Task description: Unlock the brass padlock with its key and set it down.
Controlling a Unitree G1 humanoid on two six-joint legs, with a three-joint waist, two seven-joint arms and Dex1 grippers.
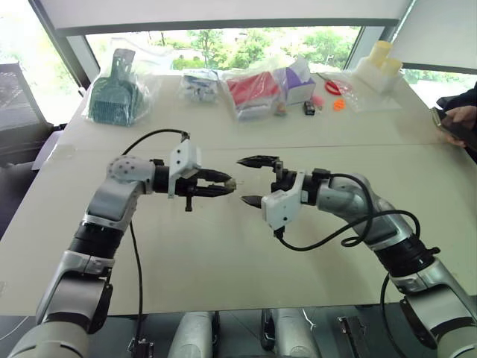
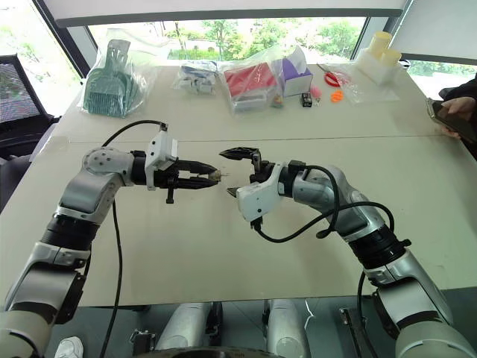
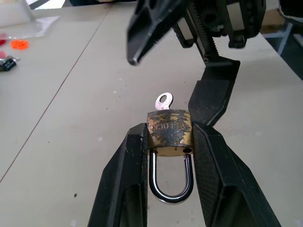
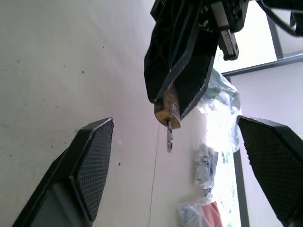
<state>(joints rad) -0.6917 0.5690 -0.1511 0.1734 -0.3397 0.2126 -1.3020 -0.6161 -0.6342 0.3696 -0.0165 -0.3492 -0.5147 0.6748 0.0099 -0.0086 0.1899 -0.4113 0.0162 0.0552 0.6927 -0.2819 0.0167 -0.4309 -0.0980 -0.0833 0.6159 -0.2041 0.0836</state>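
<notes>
My left gripper (image 1: 223,185) is shut on the brass padlock (image 3: 169,132), holding it by the sides of its body a little above the table. The silvery shackle (image 3: 170,182) loops back between the left fingers. A small silver key (image 3: 164,100) sticks out of the padlock's far end, toward the right gripper. My right gripper (image 1: 248,180) faces the left one with its jaws wide open. One finger stands above the key and one below it, and neither touches it. The right wrist view has the padlock (image 4: 168,111) and hanging key (image 4: 169,139) between those open fingers.
Plastic bags line the table's far side: a green dustpan (image 1: 115,93), red items (image 1: 253,89) and a purple box (image 1: 298,82). A white container with yellow cups (image 1: 378,67) stands at the far right. A person's hand (image 1: 458,119) rests at the right edge.
</notes>
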